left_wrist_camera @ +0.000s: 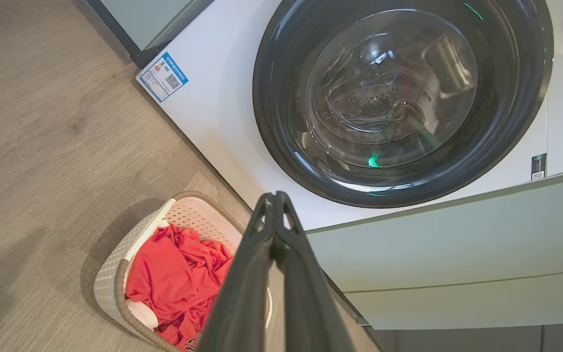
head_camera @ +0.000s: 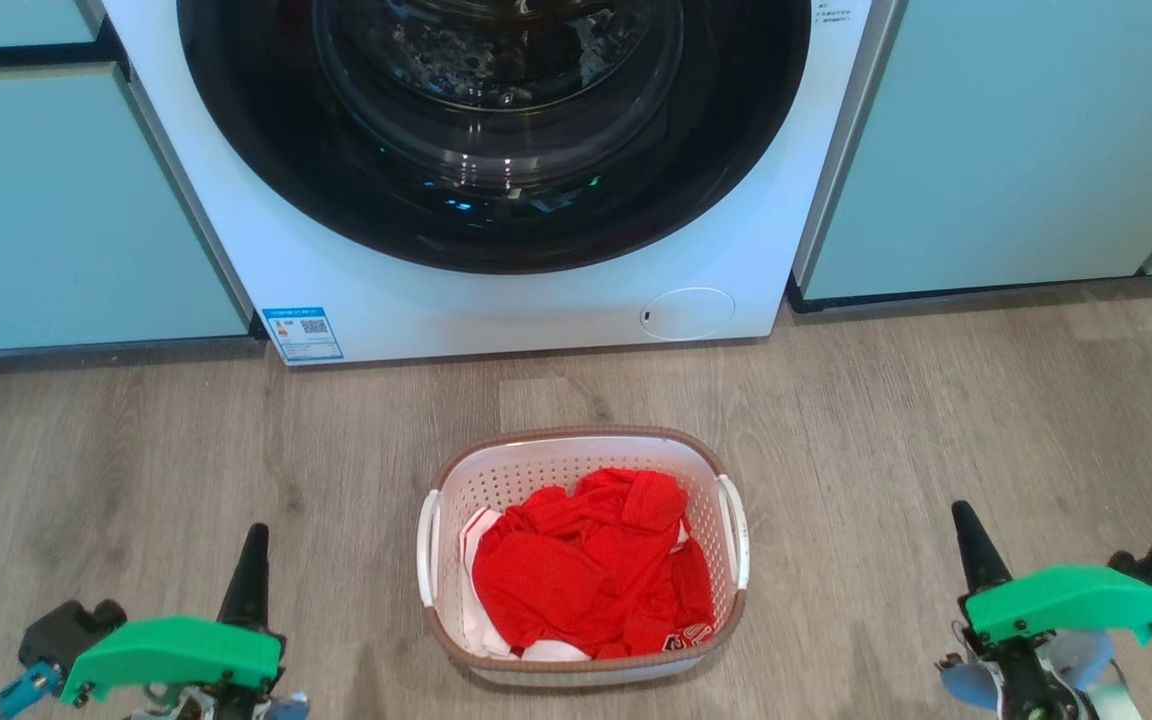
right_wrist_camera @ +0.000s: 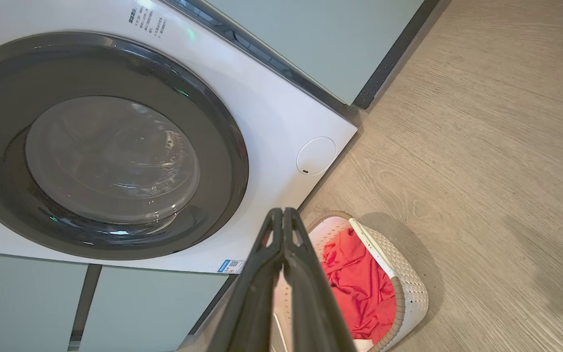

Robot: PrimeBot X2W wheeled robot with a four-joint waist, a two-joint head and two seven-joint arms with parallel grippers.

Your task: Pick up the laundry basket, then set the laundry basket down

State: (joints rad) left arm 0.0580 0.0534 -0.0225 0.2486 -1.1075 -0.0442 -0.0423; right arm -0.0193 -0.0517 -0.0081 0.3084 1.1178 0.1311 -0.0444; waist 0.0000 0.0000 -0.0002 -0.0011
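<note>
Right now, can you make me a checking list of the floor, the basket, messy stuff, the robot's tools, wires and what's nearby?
Surface: grey-brown wood-look floor.
Job's things: white perforated plastic laundry basket with brown woven-look rim, standing on the floor in front of the washer, not held.
Clutter: crumpled red clothes, inside the basket.
Tools: left tool shut, right tool shut; one on each side of the basket, both apart from it.
Cables: nothing seen.
Surroundings: white front-loading washing machine with a dark round door; pale green cabinets on both sides.
</note>
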